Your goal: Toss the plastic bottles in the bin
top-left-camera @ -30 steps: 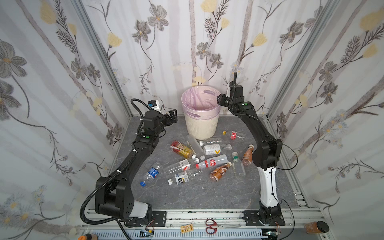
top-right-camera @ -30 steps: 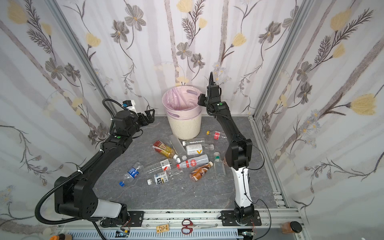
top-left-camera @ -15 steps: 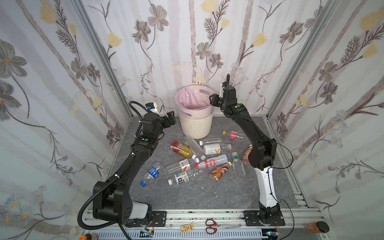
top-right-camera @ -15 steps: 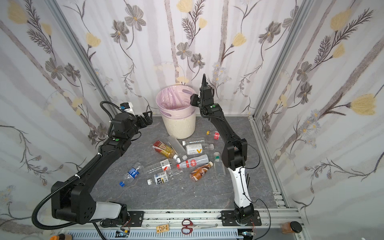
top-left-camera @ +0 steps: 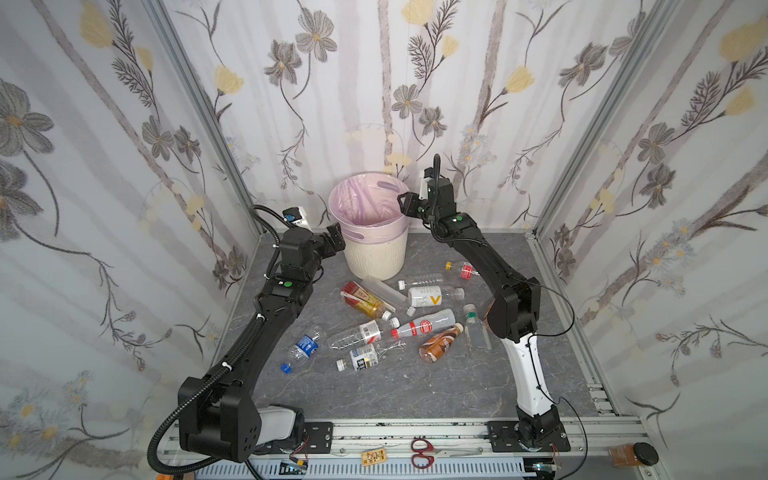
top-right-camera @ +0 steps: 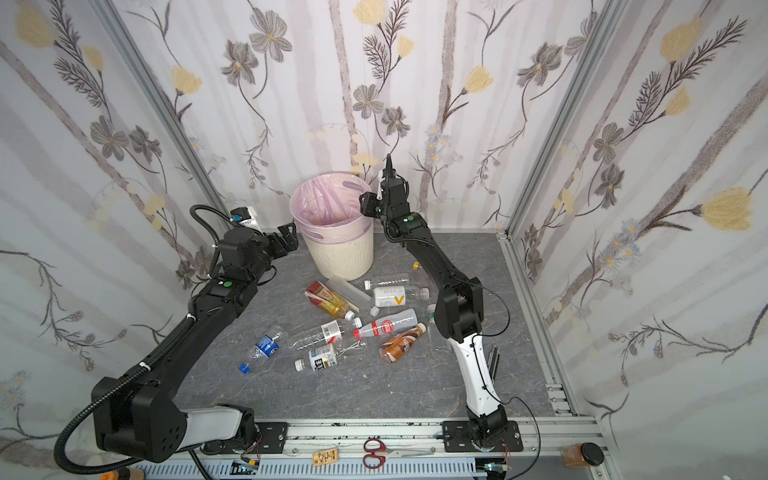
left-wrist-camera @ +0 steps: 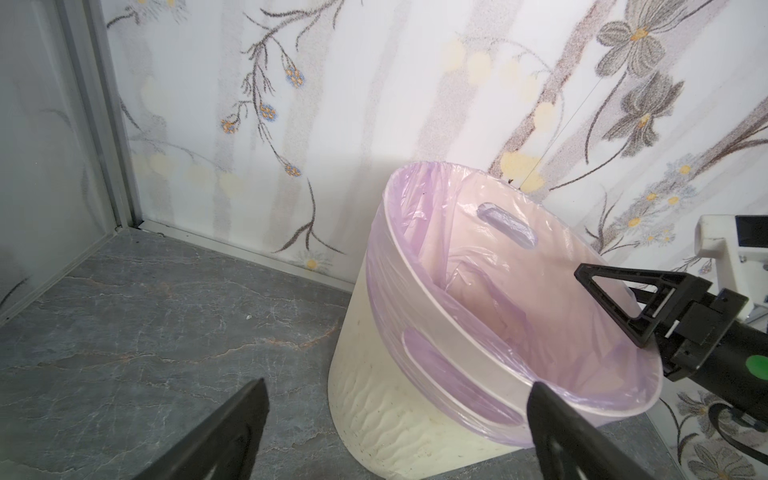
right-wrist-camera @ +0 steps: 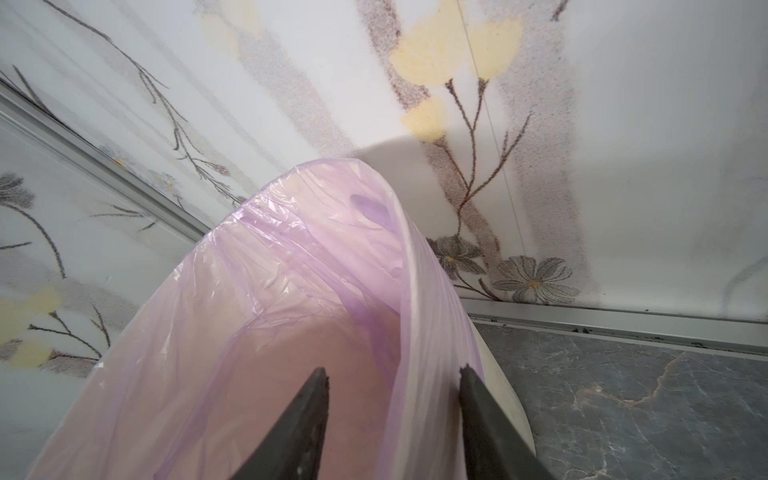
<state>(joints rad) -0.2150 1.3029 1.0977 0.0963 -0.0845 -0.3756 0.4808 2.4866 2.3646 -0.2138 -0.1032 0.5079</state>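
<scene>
**Bin.** The bin [top-left-camera: 374, 253] [top-right-camera: 340, 257] stands at the back of the counter [top-left-camera: 374, 395], near the rear wall. A pink liner [left-wrist-camera: 519, 291] is folded over its rim.

**Right end effector.** The right end effector [top-left-camera: 405, 203] [top-right-camera: 365, 205] sits at the rim on the bin's right side. The right wrist camera shows one finger [right-wrist-camera: 307, 415] inside the liner and the other outside the wall, with the rim [right-wrist-camera: 419, 311] between them. The gap is narrow and it is partly open around the bin's rim.

**Left end effector.** The left end effector [top-left-camera: 334, 239] [top-right-camera: 289, 237] [left-wrist-camera: 399, 382] is just beside the bin's left wall, below the rim. Its fingers are spread wide and hold nothing. I cannot tell whether it touches the wall.

**Bottles.** Roughly a dozen bottles [top-left-camera: 422, 326] [top-right-camera: 390, 324] lie on their sides on the counter in front of the bin, in a loose cluster between the two arms.
- A frosted one [top-left-camera: 384, 289] lies just beside the bin's base.
- A blue-labelled one [top-left-camera: 305, 347] lies apart on the left, with a blue cap [top-left-camera: 284, 368] near it.
- A brown one [top-left-camera: 440, 345] lies toward the front.

**Other.** Red-handled scissors [top-left-camera: 422, 453] rest on the front rail.
</scene>
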